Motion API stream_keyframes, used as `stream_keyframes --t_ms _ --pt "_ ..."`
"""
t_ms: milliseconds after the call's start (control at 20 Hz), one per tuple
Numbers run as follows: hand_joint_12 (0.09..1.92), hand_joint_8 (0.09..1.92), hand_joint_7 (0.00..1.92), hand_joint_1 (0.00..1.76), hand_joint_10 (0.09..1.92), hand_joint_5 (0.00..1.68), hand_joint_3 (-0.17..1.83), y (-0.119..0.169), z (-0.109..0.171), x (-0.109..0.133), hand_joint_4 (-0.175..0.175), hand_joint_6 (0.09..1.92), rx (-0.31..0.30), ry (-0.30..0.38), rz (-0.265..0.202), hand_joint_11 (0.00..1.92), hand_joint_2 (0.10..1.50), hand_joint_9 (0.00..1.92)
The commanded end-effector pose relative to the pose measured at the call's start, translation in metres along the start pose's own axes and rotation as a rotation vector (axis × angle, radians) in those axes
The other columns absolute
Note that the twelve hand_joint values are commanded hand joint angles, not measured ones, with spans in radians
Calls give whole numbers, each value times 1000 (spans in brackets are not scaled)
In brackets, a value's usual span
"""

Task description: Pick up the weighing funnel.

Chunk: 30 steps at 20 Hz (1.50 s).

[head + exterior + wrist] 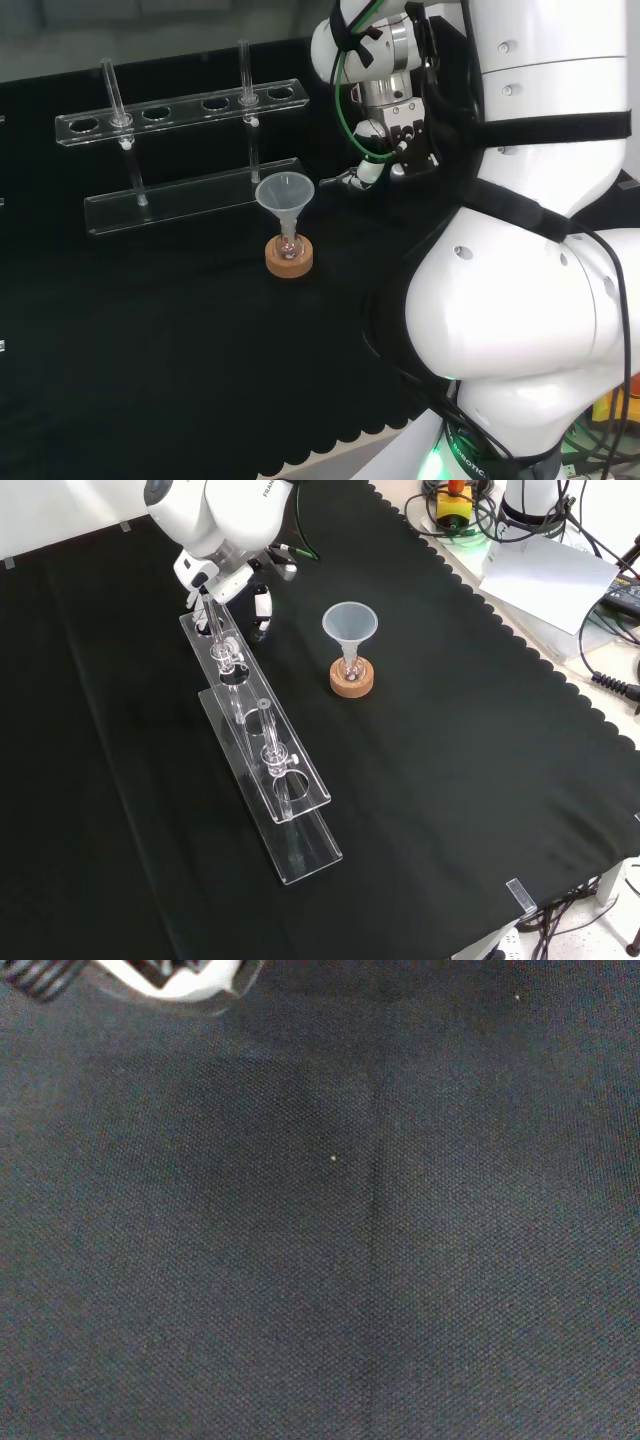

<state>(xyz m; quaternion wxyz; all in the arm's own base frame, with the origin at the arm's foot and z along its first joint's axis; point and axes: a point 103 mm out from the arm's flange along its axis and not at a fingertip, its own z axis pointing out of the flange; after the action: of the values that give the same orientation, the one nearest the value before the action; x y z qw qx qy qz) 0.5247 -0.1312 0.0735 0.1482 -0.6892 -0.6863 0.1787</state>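
My hand (388, 140) hangs low over the black cloth, to the right of the big funnel in the head view. In the front view the hand (248, 585) is at the top, right beside the far end of the clear tube rack (262, 748). A thin pale sliver (338, 182) lies at the cloth just left of the hand in the head view; I cannot tell what it is. In the wrist view there is bare cloth, with a blurred white part of the hand (170, 974) at one edge.
The funnel (285, 194) stands mouth up in a small flask on a cork ring (289, 258); in the front view the funnel (349, 626) is right of the rack. The rack (180, 150) carries two upright glass tubes. Cables and boxes lie beyond the cloth's scalloped edge (520, 630).
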Motion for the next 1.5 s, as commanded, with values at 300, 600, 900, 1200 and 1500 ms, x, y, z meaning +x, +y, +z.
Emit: stream_keyframes --t_ms 300,600,900,1200,1500 --pt "1314 684 397 872 580 664 572 6 1 2 -53 217 2 -1 0 380 651 646" --pt "1311 682 401 873 568 603 588 13 3 4 -51 400 1 -8 0 386 646 654" --pt "1309 686 401 875 570 573 594 16 2 3 -49 502 7 -24 1 389 647 654" --pt "1311 690 415 887 572 934 600 18 4 2 18 690 20 -48 16 394 664 668" --pt "1284 663 497 1070 533 1126 568 15 2 1 173 885 4 -85 49 445 762 740"
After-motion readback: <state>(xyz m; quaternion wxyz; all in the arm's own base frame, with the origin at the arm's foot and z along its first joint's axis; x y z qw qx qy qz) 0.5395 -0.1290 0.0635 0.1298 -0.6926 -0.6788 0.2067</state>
